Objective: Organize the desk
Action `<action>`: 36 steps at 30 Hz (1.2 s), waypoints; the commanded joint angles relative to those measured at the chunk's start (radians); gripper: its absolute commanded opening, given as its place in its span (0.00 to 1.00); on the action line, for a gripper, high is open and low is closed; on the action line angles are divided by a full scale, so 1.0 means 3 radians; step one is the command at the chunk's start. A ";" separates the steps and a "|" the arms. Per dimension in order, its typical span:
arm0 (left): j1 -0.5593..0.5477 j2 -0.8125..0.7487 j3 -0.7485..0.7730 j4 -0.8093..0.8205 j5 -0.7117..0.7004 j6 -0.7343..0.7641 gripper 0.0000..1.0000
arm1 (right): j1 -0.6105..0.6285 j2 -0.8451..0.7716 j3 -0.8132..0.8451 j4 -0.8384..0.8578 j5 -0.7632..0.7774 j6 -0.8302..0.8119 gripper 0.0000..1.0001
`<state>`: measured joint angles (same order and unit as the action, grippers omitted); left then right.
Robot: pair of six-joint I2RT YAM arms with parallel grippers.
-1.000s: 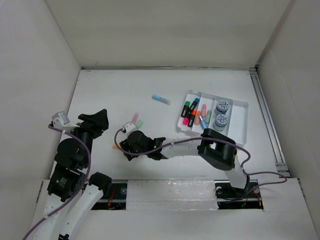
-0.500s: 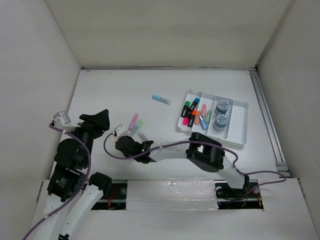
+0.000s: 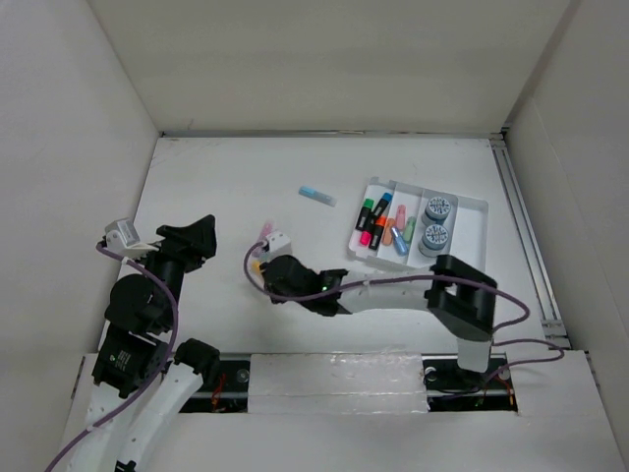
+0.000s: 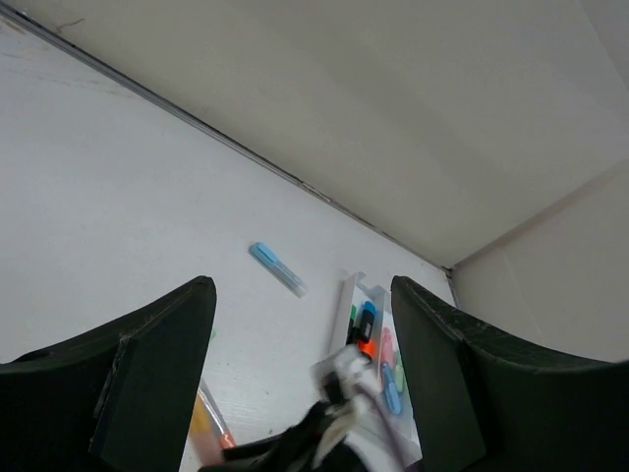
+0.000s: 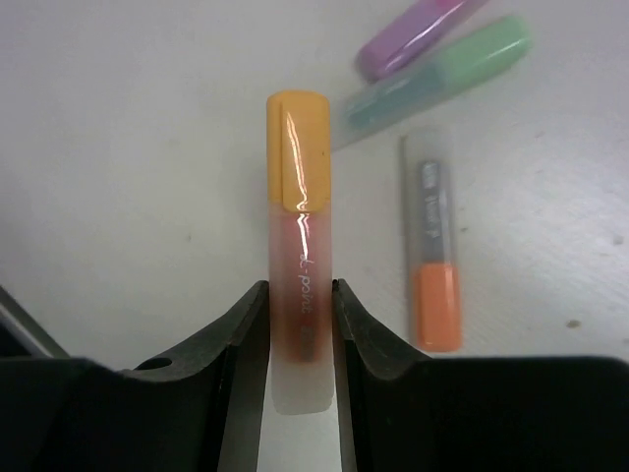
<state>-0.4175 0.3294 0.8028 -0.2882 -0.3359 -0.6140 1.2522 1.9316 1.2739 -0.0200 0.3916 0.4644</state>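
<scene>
The desk (image 3: 226, 177) is a white tabletop walled by white panels. My right gripper (image 5: 300, 290) is shut on a highlighter with an orange cap and a clear body (image 5: 300, 226); in the top view it (image 3: 261, 267) is left of centre. Beside it on the desk lie a purple marker (image 5: 413, 34), a green marker (image 5: 437, 74) and a grey-and-orange marker (image 5: 432, 256). The held highlighter is off the surface. My left gripper (image 3: 195, 238) is open and empty, raised above the desk at the left; its wrist view (image 4: 305, 295) shows the same.
A white compartmented tray (image 3: 472, 246) at the right holds several markers and two round grey rolls. A light blue marker (image 3: 316, 196) lies alone toward the back and also shows in the left wrist view (image 4: 278, 269). White walls close three sides.
My right wrist has swung a little right and away from the near edge, its elbow moving right. The left arm has not moved.
</scene>
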 commanded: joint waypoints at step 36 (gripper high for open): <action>-0.0009 0.0006 -0.0022 0.0255 0.0230 0.0114 0.68 | -0.5672 -0.2440 -0.2871 0.1642 -0.2701 0.2128 0.23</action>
<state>-0.4175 0.3260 0.7998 -0.2653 -0.2756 -0.5938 -0.4240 1.1599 0.4141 0.3367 -0.2256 1.0790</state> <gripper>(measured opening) 0.679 0.330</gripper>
